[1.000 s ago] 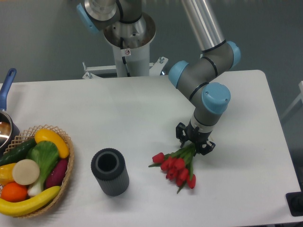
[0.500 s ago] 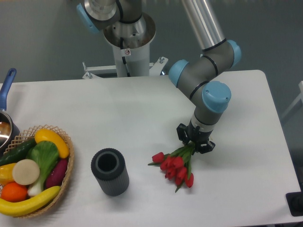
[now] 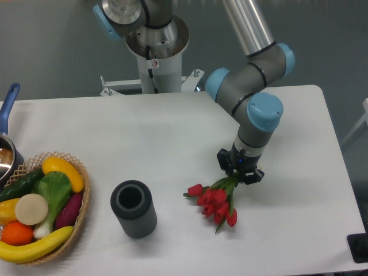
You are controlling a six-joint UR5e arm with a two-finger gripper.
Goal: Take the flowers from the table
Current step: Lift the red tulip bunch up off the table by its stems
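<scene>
The flowers (image 3: 214, 202) are a bunch of red tulips with green stems, their heads pointing down-left toward the table's front. My gripper (image 3: 238, 172) is shut on the stem end of the bunch. The blooms hang just above or lightly against the white table (image 3: 172, 144); which of the two I cannot tell. The stems above the gripper are hidden by its black fingers.
A dark grey ribbed cylinder (image 3: 133, 209) stands upright left of the flowers. A wicker basket (image 3: 80, 195) of fruit and vegetables sits at the front left edge. A pot with a blue handle (image 3: 8, 106) is at the far left. The arm's base (image 3: 155, 52) rises behind the table.
The gripper has shifted slightly right and up with the flowers held in it; the blooms moved along and tilted a little.
</scene>
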